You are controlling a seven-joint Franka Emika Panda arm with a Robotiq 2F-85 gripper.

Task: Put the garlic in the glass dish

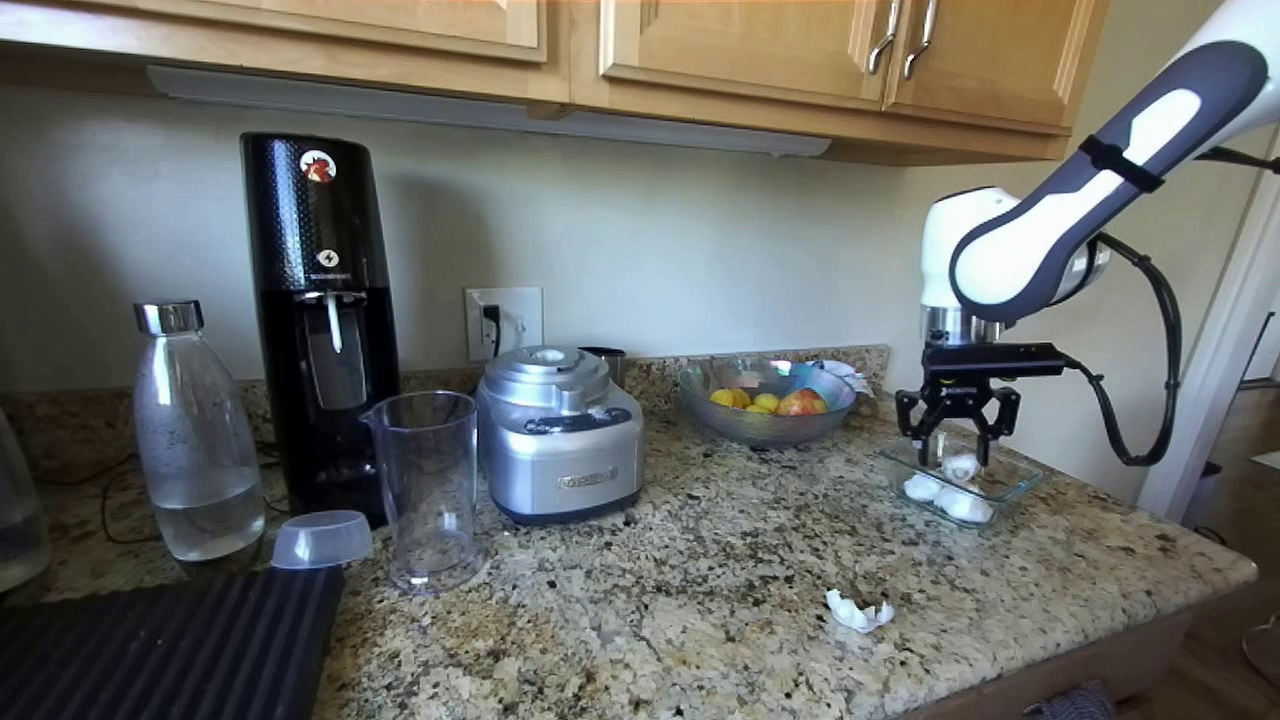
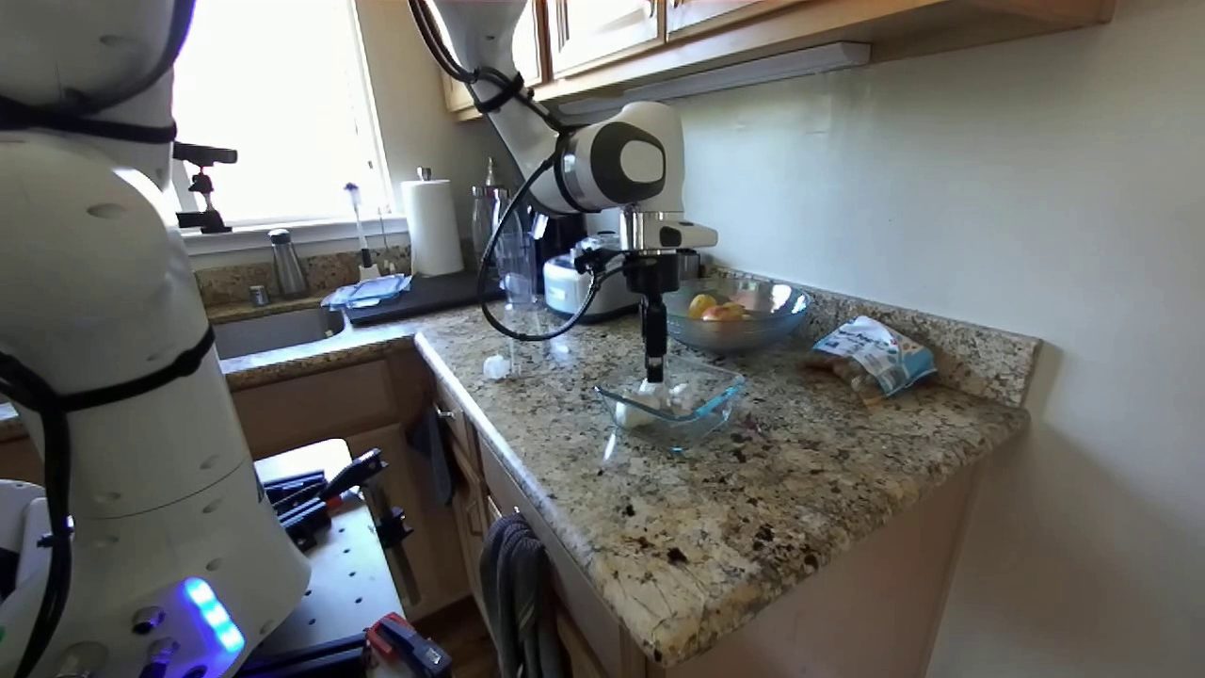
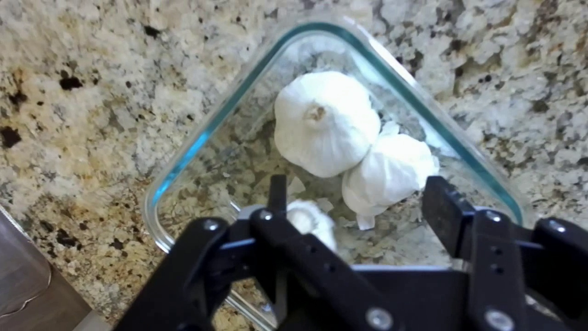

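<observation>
Several white garlic bulbs lie in a clear glass dish with rounded corners and a bluish rim. The dish stands near the counter's right end in an exterior view and shows in an exterior view and the wrist view. In the wrist view a large garlic bulb touches a smaller garlic bulb. Another garlic bulb is partly hidden by the left finger. My gripper points down over the dish, fingers wide apart, holding nothing. It also shows in both exterior views.
A glass fruit bowl stands behind the dish near the wall. A blue-white bag lies by the backsplash. A white papery scrap lies on the counter. A food processor and a clear beaker stand further off.
</observation>
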